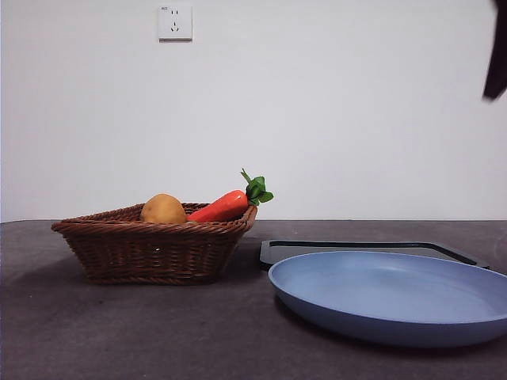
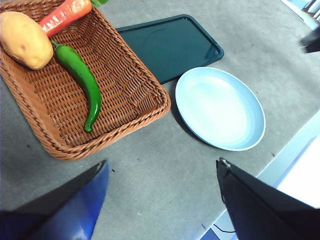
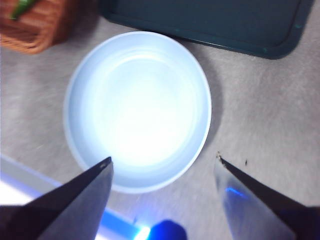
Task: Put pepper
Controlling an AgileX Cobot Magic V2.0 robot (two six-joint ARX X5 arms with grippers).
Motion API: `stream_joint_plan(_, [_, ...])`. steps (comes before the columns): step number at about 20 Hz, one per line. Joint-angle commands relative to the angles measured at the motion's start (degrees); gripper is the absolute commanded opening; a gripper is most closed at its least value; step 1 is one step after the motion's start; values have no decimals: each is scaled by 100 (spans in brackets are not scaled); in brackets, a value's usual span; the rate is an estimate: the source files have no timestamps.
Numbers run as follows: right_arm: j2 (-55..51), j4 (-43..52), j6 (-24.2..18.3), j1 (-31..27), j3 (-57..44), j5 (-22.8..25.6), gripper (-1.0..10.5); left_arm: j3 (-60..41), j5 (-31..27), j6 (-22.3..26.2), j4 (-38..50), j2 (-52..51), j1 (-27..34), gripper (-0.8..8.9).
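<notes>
The left tool (image 2: 162,172) hangs high over the worktop (image 2: 150,185) with its two jaws spread wide apart and nothing between them, and in its wrist view the basket (image 2: 145,112) sits just ahead of it and off to one side. The pepper (image 2: 80,75) lies flat on the woven floor of that basket, its stem end tucked against the potato (image 2: 22,40) and close under the carrot (image 2: 62,15), its long axis running down the basket's length so that the curled tip points toward the rim nearest this tool. The middle of the pepper has bare wicker on both sides, so a grip across the long axis there looks the easiest, clear of the potato. The right tool (image 3: 162,165) hovers above the pale blue plate (image 3: 80,145), its jaws likewise held apart and empty; only a corner of the basket shows at the edge of its view, so the left arm is judged the nearer one for the pick. The dark tray (image 2: 172,45) lies behind the plate, just beside the basket, and both are bare, so either offers room to set the pepper down. From the front the pepper is hidden below the basket's rim, and the worktop is a flat, grey, matt surface.
</notes>
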Motion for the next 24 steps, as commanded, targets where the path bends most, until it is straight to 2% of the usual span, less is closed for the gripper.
stream_joint_plan(1, [592, 203, 13, 13, 98, 17, 351, 101, 24, -35, 59, 24, -24, 376])
stream_joint_plan(6, [1814, 601, -101, 48, 98, 17, 350, 101, 22, -35, 61, 24, -24, 376])
stream_joint_plan(12, [2704, 1032, -179, 57, 98, 15, 346, 101, 13, -35, 90, 24, -24, 376])
stream_joint_plan(24, [3165, 1132, -219, 85, 96, -20, 61, 101, 0, -35, 103, 26, -24, 376])
